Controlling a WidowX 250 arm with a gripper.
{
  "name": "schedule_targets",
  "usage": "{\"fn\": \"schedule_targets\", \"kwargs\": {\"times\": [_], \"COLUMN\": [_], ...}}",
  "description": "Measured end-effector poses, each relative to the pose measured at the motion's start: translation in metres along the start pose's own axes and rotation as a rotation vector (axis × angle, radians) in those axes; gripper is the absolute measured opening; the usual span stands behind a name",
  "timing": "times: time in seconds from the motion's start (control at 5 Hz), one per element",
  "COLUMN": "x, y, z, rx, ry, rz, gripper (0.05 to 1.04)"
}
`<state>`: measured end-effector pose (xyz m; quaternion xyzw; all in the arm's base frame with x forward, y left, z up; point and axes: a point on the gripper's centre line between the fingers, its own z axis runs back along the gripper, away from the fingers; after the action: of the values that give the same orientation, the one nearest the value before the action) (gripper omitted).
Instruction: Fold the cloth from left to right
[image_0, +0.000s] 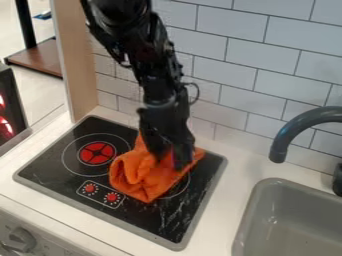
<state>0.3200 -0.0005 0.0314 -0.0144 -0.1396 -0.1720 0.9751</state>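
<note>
One crumpled orange cloth (137, 176), two round red knobs (111, 197), one flat black stovetop (175, 220); one jointed black arm (157, 75) slants down, gripper (171, 159) at the cloth, how wide I can't tell

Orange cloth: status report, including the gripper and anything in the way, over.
Gripper down at the cloth. Cloth bunched on the stovetop, no neat fold visible. Gripper blocks view of part of the cloth.

Stovetop (50, 160): glossy, smooth, glass-like. Cloth (137, 175) on stovetop: matt, creased fabric. Tiles (234, 55) behind stovetop: smooth, slight sheen. Panel (75, 60) left of stovetop: matt, wood-look. Sink (248, 215) right of stovetop: smooth, plastic-looking.
</note>
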Motion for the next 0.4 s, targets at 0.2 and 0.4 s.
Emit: {"fn": "schedule_targets", "kwargs": {"times": [0.2, 0.4], "x": [0.004, 0.009], "y": [0.006, 0.006], "z": [0.021, 0.039], "rx": [0.027, 0.030], "ry": [-0.046, -0.087], "rz": [0.005, 0.002], "gripper": [1.003, 0.999]}}
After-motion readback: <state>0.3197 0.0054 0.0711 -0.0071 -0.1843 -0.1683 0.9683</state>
